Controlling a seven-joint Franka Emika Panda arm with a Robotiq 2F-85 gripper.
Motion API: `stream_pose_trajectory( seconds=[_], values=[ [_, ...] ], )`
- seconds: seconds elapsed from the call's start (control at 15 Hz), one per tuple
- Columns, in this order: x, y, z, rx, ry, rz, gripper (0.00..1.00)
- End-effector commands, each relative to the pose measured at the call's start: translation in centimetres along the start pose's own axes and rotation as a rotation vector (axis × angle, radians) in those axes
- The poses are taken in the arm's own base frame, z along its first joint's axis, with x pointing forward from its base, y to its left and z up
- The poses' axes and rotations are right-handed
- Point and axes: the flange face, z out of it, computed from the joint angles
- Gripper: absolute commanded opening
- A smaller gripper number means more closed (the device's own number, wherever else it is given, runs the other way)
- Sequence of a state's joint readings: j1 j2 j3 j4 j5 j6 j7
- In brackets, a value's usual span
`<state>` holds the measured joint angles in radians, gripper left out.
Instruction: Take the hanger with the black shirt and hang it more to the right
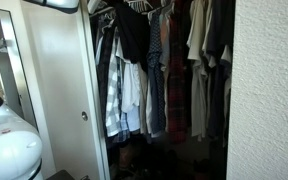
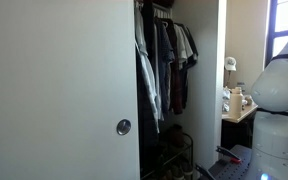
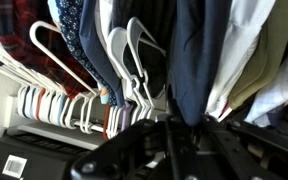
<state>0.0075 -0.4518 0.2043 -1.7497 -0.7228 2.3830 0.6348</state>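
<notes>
**Wrist view: gripper closed at the top of the black shirt, the shift runs along the row of hooks**

In the wrist view the gripper (image 3: 179, 130) is a dark mass along the bottom edge with its jaws drawn nearly together. A dark length of fabric, which I take for the black shirt (image 3: 194, 55), runs from right at the gripper straight up the picture. The garment therefore lies directly ahead of the gripper and touching it, or very nearly so. The hanger is buried in the cloth, and I cannot tell whether its thin hook is actually pinched between the jaws.

Just to one side stand the white hangers (image 3: 129, 60), and beyond them the crowded row of hooks (image 3: 69, 108). The rod they hang on is not clearly seen.

In an exterior view the black shirt (image 1: 132, 35) sits high in the closet. It looks bunched and shorter than the plaid shirt (image 1: 109, 90) beside it, and darker garments (image 1: 199, 70) fill the far side. In both exterior views the robot's white body (image 2: 279, 90) shows; the gripper is at the very top edge of the first and out of frame in the second.

The hanger's long axis probably lies crosswise to the row of hooks. The coming move would then be a sideways slide along that row, away from the white hangers. The hook would need to be clear of the rod first, and the close-packed neighbours could drag on the cloth.
</notes>
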Motion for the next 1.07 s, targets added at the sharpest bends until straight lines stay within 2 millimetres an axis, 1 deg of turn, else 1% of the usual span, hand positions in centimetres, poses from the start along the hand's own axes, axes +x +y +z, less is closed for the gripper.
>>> stream_pose_trajectory(
  seconds=[0.0, 0.2, 0.6, 1.0],
  values=[
    [-1.8, 0.7, -3.1, 0.012, 0.037, -0.009, 0.04],
    [-2.8, 1.0, -5.1, 0.015, 0.045, -0.025, 0.04],
    [-5.0, 1.3, -8.4, 0.041, 0.04, -0.043, 0.04],
    [-6.7, 0.9, -11.8, 0.116, 0.028, -0.093, 0.04]
  ],
)
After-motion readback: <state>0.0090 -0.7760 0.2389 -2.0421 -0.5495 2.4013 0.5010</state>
